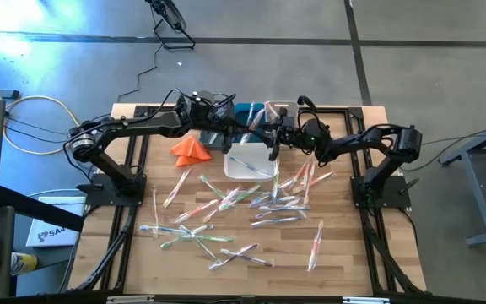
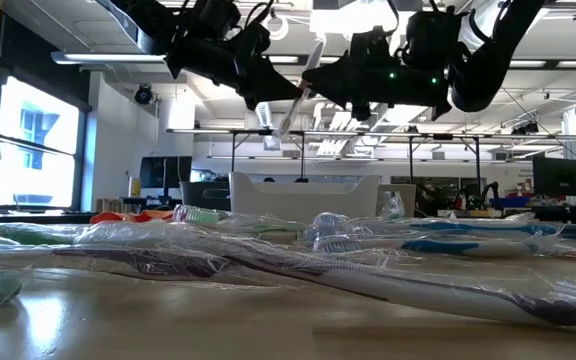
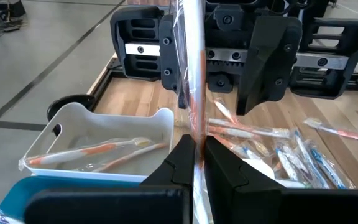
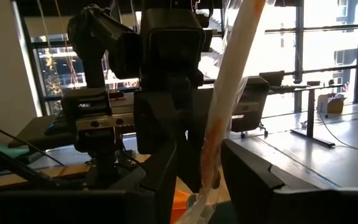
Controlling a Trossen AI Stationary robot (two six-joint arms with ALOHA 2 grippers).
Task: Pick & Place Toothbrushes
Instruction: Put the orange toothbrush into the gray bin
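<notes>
**Two grippers meet on one wrapped toothbrush above the white bin**

Two arms reach in over the white bin (image 1: 249, 160), which sits on the wooden table (image 1: 125, 253) at its far middle. The left gripper (image 3: 197, 158) has its fingers pressed together on a toothbrush in a clear wrapper (image 3: 194, 81), an orange and whitish one, held in the air above the bin. The right gripper (image 4: 199, 163) faces the left one from the other side of the bin, and its fingers stand a little apart with the same toothbrush running up between them; whether they touch the wrapper cannot be told. In the low view the held toothbrush (image 2: 298, 92) hangs tilted between the two dark grippers, clear of the bin's rim.

Inside the bin lies one toothbrush already, a blue one. The many loose toothbrushes (image 1: 226, 211) are scattered across the table on the near side of the bin, with green, blue, pink and whitish handles, some crossing one another. One pink toothbrush (image 1: 315, 246) lies apart, nearer the front right of the table than the rest. An orange folded cloth (image 1: 191, 149) rests just left of the bin, and a teal bin (image 1: 247, 112) stands behind the white one.
</notes>
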